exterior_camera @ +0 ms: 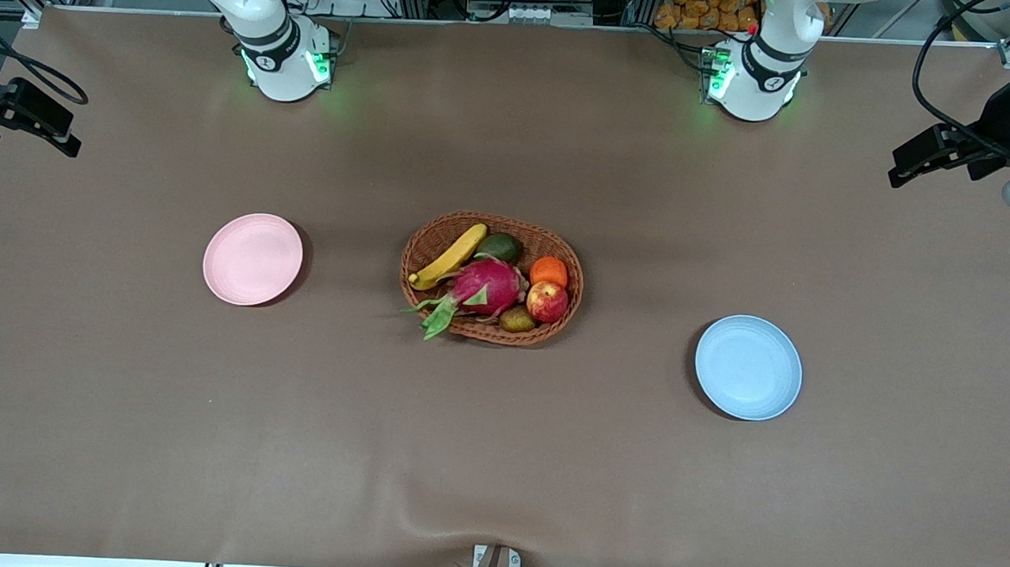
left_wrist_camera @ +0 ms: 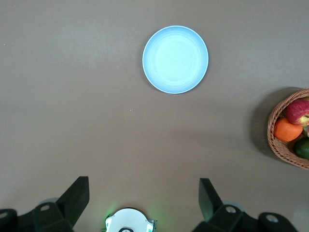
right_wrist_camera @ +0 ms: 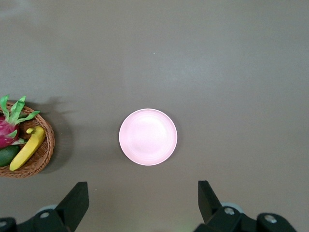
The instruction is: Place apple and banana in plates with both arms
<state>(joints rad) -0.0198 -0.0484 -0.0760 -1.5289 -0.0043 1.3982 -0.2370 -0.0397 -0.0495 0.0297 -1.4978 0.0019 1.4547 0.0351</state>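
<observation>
I start with the apple [exterior_camera: 547,302], sitting in the wicker basket [exterior_camera: 425,240] at the middle of the worktop [exterior_camera: 496,456], toward the left arm's end of the basket, with the orange [exterior_camera: 549,271] touching it and a small brownish fruit [exterior_camera: 517,320] just beside it. I judge it firm, smooth and a little slippery, light enough for a two-finger grasp; I would close across its widest part from above, since the neighbours crowd its sides.

The banana [exterior_camera: 448,256] lies along the basket's rim at the right arm's end, leaning against the dragon fruit [exterior_camera: 483,287], with an avocado [exterior_camera: 500,247] near its tip. It looks stiff but bruisable, so I would take it across the middle of its curve, where it balances, and squeeze gently.

Both plates are bare: the pink plate [exterior_camera: 253,259] well apart from the basket toward the right arm's end, the blue plate [exterior_camera: 749,367] toward the left arm's end and nearer the front camera.

The left end effector [left_wrist_camera: 143,198] hangs high over the worktop with the blue plate in its view, fingers spread wide and holding nothing. The right end effector [right_wrist_camera: 142,199] hangs likewise with the pink plate in its view, released and empty. Nothing has been picked yet.
</observation>
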